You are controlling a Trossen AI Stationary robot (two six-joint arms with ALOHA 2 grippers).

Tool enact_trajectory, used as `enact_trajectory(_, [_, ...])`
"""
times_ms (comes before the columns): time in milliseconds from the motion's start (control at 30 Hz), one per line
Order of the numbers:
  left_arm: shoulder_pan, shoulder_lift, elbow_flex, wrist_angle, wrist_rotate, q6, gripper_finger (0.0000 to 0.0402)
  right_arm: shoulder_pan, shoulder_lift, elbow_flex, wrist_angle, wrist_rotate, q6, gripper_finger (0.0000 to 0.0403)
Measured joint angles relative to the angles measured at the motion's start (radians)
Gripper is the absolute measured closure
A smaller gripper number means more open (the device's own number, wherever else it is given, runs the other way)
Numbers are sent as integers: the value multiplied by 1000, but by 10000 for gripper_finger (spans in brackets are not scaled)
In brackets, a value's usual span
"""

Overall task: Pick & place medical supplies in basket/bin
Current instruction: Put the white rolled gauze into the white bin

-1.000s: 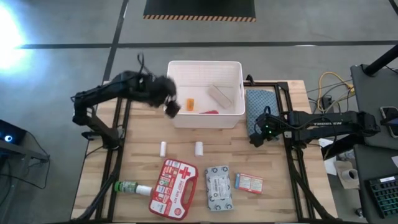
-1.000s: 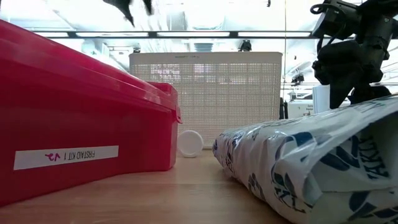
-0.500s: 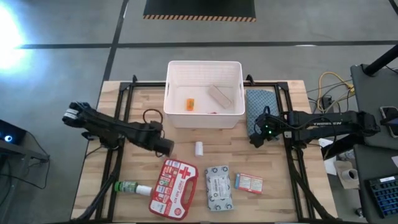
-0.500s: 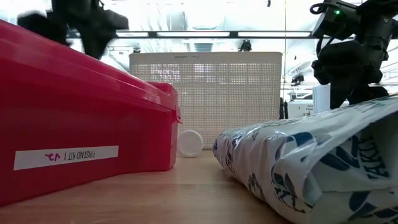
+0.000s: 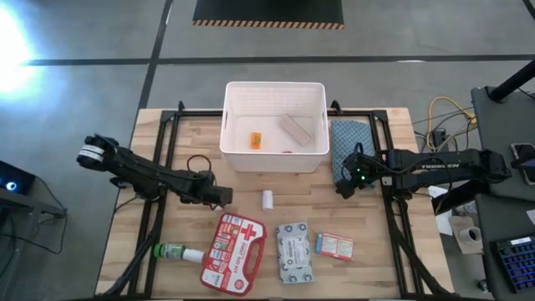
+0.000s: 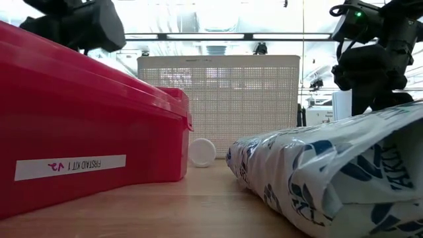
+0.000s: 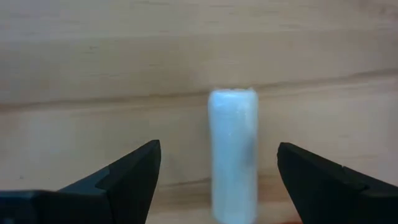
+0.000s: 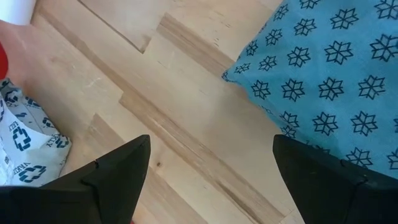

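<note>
Left of centre in the high view: left gripper (image 5: 224, 196) low over the table (image 5: 368, 259), spread wide around a white roll (image 7: 233, 152), not closed on it.

In the left wrist view, roll lying between the two fingers (image 7: 127, 174), clear of both. At upper centre of the high view, white bin (image 5: 274, 92) holding an orange piece (image 5: 256, 140) and a grey pack (image 5: 294, 128). Below the bin, a second roll (image 5: 267, 199); along the lower edge, green bottle (image 5: 173, 252), red case (image 5: 233, 252), wipes pack (image 5: 295, 252), small box (image 5: 334, 245). At centre right, right gripper (image 5: 343, 186) open and empty, beside the blue cloth (image 5: 348, 134).
</note>
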Motion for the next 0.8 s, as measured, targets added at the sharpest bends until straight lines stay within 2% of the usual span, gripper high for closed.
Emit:
enact_trajectory(133, [-1,0,-30,-38,1,0,105,0,0,-6,-1,0,14,74])
enact_trajectory(233, [0,0,-39,-105,0,0,126,0,0,-7,-2,4,18,74])
enact_trajectory(367, [0,0,-51,-145,-3,5,184,0,0,-8,-2,28,25,74])
enact_trajectory(600, [0,-1,-57,-123,-4,9,306,0,0,-8,-2,34,45,74])
enact_trajectory(733, [1,-23,11,-108,-21,54,359,0,0,-8,-2,35,45,74])
enact_trajectory(800, [1,-54,99,-162,-57,92,370,0,0,-8,-2,37,43,74])
